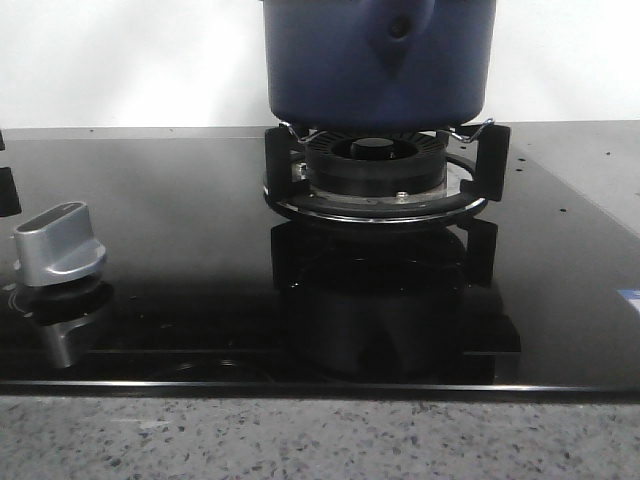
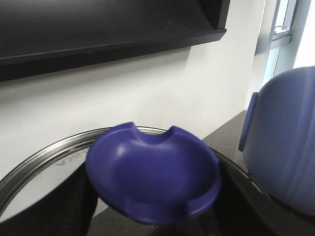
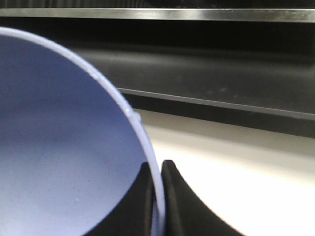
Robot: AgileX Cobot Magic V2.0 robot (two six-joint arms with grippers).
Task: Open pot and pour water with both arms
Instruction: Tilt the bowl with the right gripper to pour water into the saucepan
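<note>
The dark navy pot (image 1: 380, 60) stands on the gas burner (image 1: 375, 170) at the back centre of the front view. Its handle mount with a small round hole (image 1: 400, 30) faces me, and its top is cut off by the frame. No gripper shows in the front view. My left gripper (image 2: 157, 219) is shut on the blue knob (image 2: 155, 172) of a glass lid with a steel rim (image 2: 44, 155), held up in the air. My right gripper (image 3: 156, 196) is shut on the pale rim of a rounded blue bowl (image 3: 64, 147). The bowl also shows in the left wrist view (image 2: 285, 147).
The burner sits on a glossy black glass hob (image 1: 180, 290). A silver control knob (image 1: 60, 245) is at its left. A speckled stone counter edge (image 1: 320, 440) runs along the front. A white wall is behind, with a dark shelf or hood (image 2: 98, 34) overhead.
</note>
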